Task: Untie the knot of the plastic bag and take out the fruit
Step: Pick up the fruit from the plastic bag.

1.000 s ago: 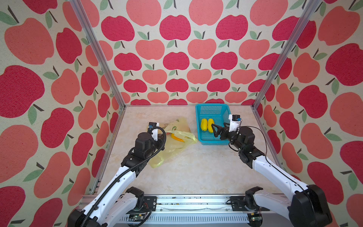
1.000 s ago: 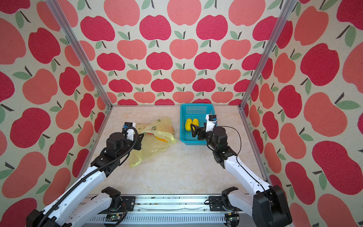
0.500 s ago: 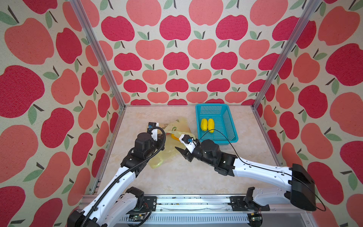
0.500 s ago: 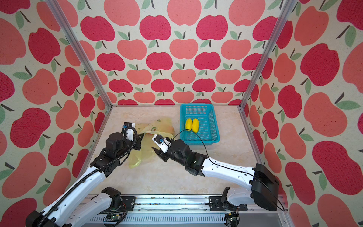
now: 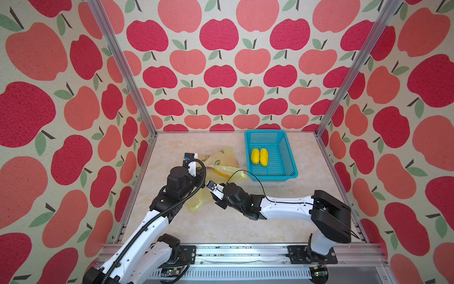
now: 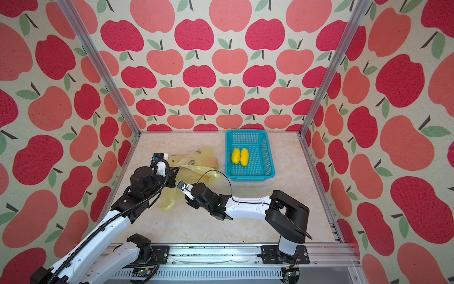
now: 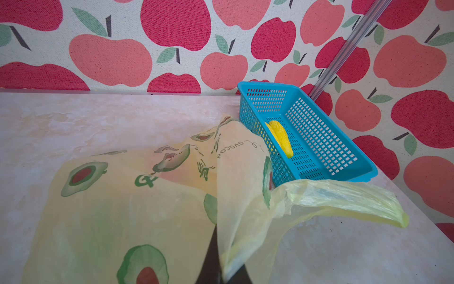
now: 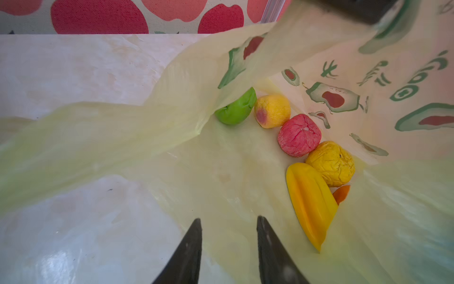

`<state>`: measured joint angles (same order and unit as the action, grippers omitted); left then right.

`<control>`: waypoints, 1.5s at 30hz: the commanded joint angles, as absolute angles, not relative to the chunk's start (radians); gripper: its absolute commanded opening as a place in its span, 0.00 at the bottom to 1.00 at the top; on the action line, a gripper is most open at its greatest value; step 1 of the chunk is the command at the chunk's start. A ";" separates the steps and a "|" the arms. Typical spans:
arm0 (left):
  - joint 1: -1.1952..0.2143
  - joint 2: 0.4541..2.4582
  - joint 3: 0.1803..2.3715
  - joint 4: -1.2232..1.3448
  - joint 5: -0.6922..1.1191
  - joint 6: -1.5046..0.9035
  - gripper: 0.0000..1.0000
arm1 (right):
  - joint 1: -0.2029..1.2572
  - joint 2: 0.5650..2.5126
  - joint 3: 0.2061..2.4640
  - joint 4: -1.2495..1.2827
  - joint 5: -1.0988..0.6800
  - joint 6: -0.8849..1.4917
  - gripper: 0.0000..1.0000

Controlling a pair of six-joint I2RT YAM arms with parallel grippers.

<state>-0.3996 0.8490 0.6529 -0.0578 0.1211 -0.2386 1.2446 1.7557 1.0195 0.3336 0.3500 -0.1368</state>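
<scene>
Our camera layout
From high up front we overlook the whole worktop (image 5: 245,226); our wrist cameras sit low and close, both showing the plastic bag (image 7: 110,209).

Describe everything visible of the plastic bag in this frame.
The plastic bag is thin, translucent yellow-green film printed with green avocados and lettering. It lies slumped on the tabletop beside the teal basket, mouth open, no knot showing. The left gripper, shut, pinches one edge and holds it up; the right gripper, jaws open, points into the mouth. Loose fruit lies inside: green, peach, pink-red, yellow, yellow-orange.
</scene>
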 commanded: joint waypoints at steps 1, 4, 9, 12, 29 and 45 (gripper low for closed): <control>-0.396 0.834 0.634 -0.036 0.134 -0.247 0.00 | 1.222 1.823 1.101 0.299 0.433 -0.130 0.38; -0.396 0.836 0.632 -0.035 0.134 -0.247 0.00 | 1.213 1.895 1.162 0.242 0.497 -0.152 0.37; -0.395 0.830 0.631 -0.024 0.154 -0.248 0.00 | 1.213 2.016 1.272 0.163 0.626 -0.215 0.32; -0.396 0.822 0.625 -0.014 0.164 -0.249 0.00 | 1.213 2.066 1.333 0.111 0.660 -0.232 0.32; -0.396 0.646 0.491 0.217 0.280 -0.262 0.00 | 1.153 2.148 1.439 0.049 0.769 -0.261 0.42; -0.396 0.644 0.488 0.215 0.271 -0.264 0.00 | 1.091 2.162 1.439 0.052 0.542 -0.354 0.89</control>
